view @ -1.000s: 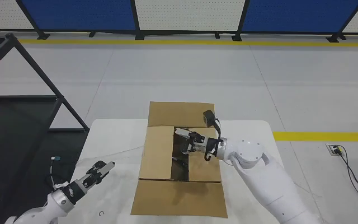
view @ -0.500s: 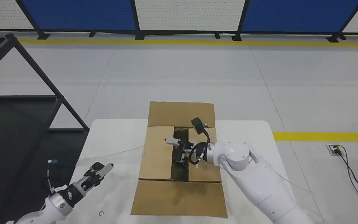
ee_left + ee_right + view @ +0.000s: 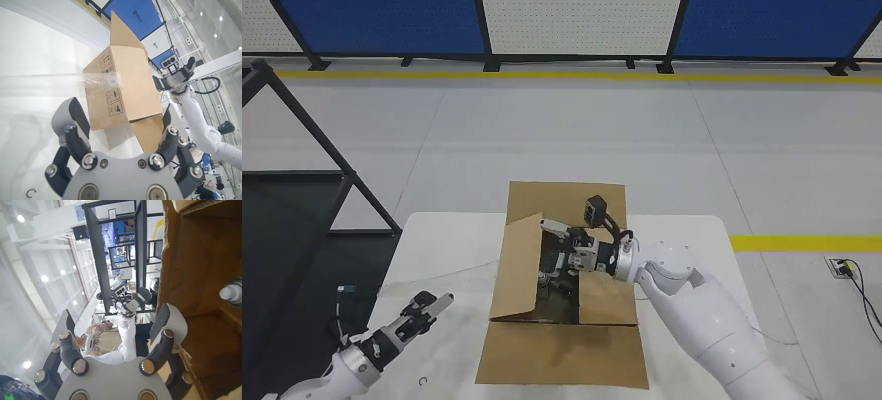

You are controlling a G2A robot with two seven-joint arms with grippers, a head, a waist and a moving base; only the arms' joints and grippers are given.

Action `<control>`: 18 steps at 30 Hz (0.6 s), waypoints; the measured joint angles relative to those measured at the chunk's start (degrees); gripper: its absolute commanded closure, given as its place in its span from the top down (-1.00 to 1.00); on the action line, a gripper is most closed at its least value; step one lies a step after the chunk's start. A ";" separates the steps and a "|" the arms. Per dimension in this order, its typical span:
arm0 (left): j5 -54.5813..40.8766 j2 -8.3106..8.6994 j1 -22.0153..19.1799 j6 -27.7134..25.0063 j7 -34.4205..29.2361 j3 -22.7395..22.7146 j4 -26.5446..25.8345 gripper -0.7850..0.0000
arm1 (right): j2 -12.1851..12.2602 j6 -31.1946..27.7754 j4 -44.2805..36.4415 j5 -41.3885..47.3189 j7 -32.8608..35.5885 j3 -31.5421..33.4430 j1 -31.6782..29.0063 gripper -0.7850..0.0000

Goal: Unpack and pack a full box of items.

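The left gripper (image 3: 429, 305) hangs open over the white table (image 3: 442, 250). Well to its right stands the brown cardboard box (image 3: 562, 355), its flaps spread and its left flap tilted up. The right gripper (image 3: 548, 247), fingers apart, sits just beside that flap, with a white-capped bottle (image 3: 229, 292) inside the box.

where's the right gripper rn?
Top view: the right gripper is open over the middle opening of the brown cardboard box, mid white table, beside the raised flap on the robot's left.
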 measured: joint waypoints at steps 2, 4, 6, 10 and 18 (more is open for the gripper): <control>1.51 0.06 0.13 -0.12 0.43 0.33 -0.91 1.00 | -0.62 -0.14 0.06 1.61 -1.17 -0.33 0.49 1.00; 3.46 0.11 0.68 -0.95 0.76 0.97 -2.45 1.00 | -1.43 -0.33 0.07 2.35 -2.81 -1.23 1.24 1.00; 5.95 0.14 1.41 -1.50 1.58 1.58 -4.10 1.00 | -2.22 -0.50 0.33 2.97 -3.09 -2.24 2.05 1.00; 12.96 0.10 2.83 -1.59 4.42 3.52 -7.16 1.00 | -3.51 -1.36 2.08 2.78 -3.01 -3.85 3.95 1.00; 15.25 0.03 3.11 -0.70 7.84 4.26 -7.11 1.00 | -3.11 -3.14 8.60 -5.71 -2.43 -3.25 6.76 1.00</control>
